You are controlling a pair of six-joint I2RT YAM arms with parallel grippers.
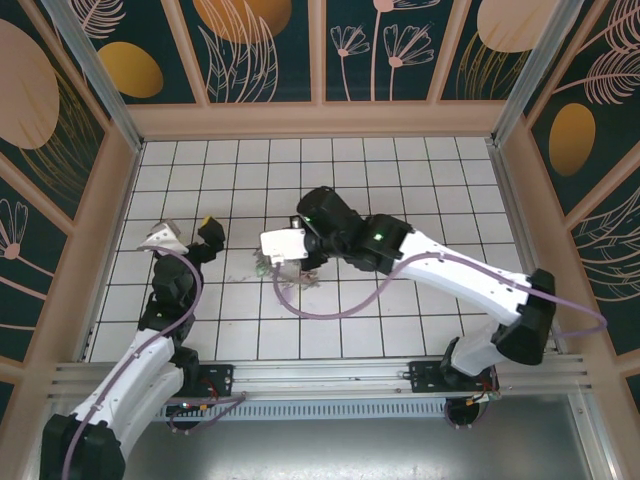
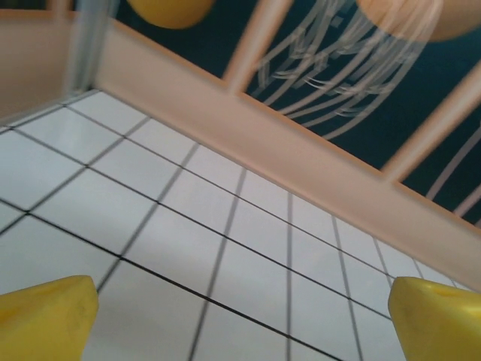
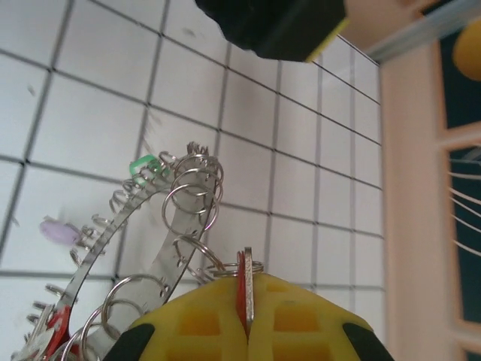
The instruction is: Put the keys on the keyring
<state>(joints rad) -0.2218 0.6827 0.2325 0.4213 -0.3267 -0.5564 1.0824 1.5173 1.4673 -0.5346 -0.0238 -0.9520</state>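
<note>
Right fingers: nearest the right wrist lens, our yellow right fingers [image 3: 188, 320] are clenched on a red key [image 3: 246, 280], seen edge-on as a thin plate in the seam between them.
Keyring: the keyring [image 3: 174, 226] hangs in the air from the key in those fingers, a flat grey band fringed with small split rings, and one of the rings touches the held key.
Other keys: a green key [image 3: 143, 165] sits at the band's far rim, a purple key [image 3: 58, 229] dangles from the band above the tabletop [image 2: 225, 256], and a second red head [image 3: 54, 325] is at the lower rim.
Left fingers: our left fingers [image 2: 45, 316] are released, spread wide with nothing between them, over bare tiles well to the left of the keyring.
Risk, slip: we judge the grip on the key to be narrow, so a twist against the ring could rotate or drop it.
Risk, drag: the keyring looks unsupported, and pushing the key could shove or topple the band instead of opening a ring.
Risk, snag: neighbouring rings crowd the target and may catch the key.
Cut off: from above, the right wrist's housing covers the grip and most of the keyring.
</note>
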